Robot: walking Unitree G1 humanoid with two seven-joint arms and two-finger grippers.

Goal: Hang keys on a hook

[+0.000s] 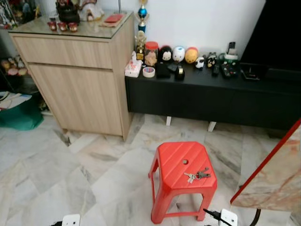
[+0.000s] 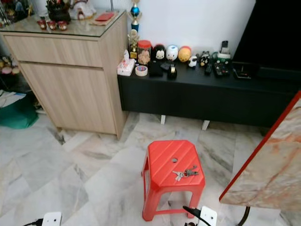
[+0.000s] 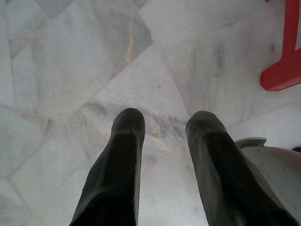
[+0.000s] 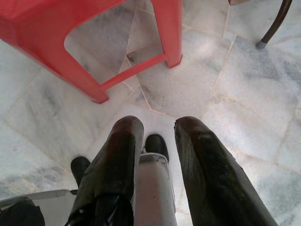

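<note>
1. The keys (image 1: 197, 175) lie flat on the top of a red plastic stool (image 1: 176, 159), near its right near corner, just beside the small round hole in the seat.
2. The stool stands on a pale marble floor (image 1: 61, 174), near the robot and a little to the right of the middle.
3. To the right of the stool a marble slab with a red edge (image 1: 275, 176) leans across the near right corner; I cannot tell what it belongs to.
4. Beyond the stool, against the white wall, stands a long low black bench (image 1: 211, 96). On it are a jar with a red lid (image 1: 151, 53), a roll of tape (image 1: 148, 71), a tissue box (image 1: 133, 68), several round toy figures (image 1: 178, 54) and some remote controls (image 1: 227, 69).
5. To the far left stands a light wooden cabinet (image 1: 77, 75) with a glass top, which carries small red cups (image 1: 62, 26) and a red flat object (image 1: 114, 19).
6. A trophy (image 1: 141, 30) stands between the cabinet and the jar.
7. The left gripper (image 3: 163, 126) hangs above the bare floor, its two black fingers spread apart and holding nothing; a red foot of the stool is near it.
8. The right gripper (image 4: 159, 126) hangs low in front of the stool legs, its fingers also spread and holding nothing.
</note>
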